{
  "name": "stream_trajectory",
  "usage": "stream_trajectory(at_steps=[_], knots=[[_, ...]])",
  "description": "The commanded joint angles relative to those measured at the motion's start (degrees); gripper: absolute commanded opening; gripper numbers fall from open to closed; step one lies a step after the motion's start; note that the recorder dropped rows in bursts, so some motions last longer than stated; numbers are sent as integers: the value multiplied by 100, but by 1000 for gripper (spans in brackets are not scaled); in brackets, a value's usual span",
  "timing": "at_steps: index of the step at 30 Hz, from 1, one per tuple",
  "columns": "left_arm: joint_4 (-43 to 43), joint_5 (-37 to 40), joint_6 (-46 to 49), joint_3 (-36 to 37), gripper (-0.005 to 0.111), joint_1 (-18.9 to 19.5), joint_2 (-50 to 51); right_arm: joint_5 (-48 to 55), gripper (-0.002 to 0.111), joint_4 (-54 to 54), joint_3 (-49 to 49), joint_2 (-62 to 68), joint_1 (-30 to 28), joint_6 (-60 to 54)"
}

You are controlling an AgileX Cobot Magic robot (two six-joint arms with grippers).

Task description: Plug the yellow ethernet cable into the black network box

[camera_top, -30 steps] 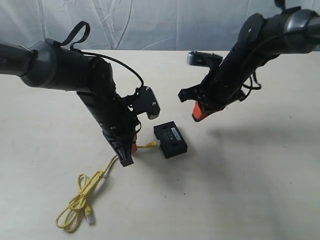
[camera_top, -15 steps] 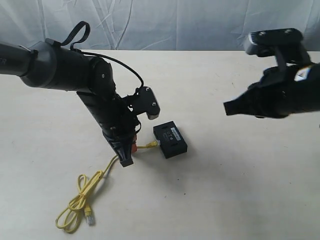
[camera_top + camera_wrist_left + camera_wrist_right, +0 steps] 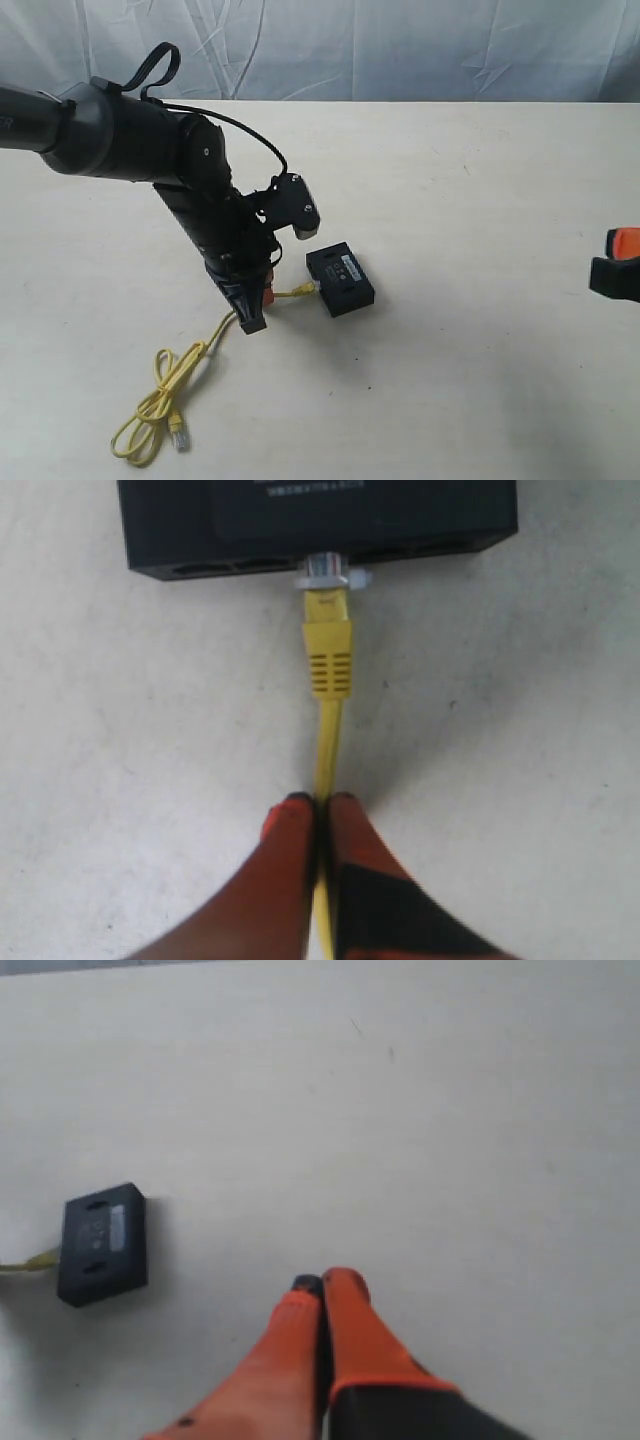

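Observation:
The black network box (image 3: 340, 279) lies flat near the table's middle. The yellow ethernet cable (image 3: 190, 362) runs from a loose loop at the front left up to the box, where its clear plug (image 3: 325, 573) sits in a port on the box's (image 3: 320, 525) side. My left gripper (image 3: 262, 298) (image 3: 320, 802) is shut on the cable a short way behind the plug's yellow boot (image 3: 328, 650). My right gripper (image 3: 620, 265) (image 3: 322, 1282) is shut on nothing at the far right edge, well away from the box (image 3: 102, 1242).
The cable's free end with its clear plug (image 3: 181, 437) lies at the front left. The left arm (image 3: 150, 140) slants over the table's left half. A wrinkled grey cloth (image 3: 350, 45) hangs behind the table.
The right arm has swung from above the box out to the far right edge of the exterior view. The left arm, cable and box have not moved.

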Motion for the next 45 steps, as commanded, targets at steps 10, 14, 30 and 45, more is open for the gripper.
stream_trajectory(at_steps=[10, 14, 30, 45], knots=[[-94, -284, -8, -41, 11, -19, -11, 943, -1, -736, -473, -236, -747, 280], [-83, -223, -8, -41, 42, -19, -11, 932, -1, -704, -473, -236, -747, 280], [2186, 686, -3886, -80, 0, 919, -2013, 925, -1, -667, -473, -236, -747, 295], [1560, -775, -4385, 1992, 0, 2195, -6167, 913, -1, -640, -473, -236, -747, 305]])
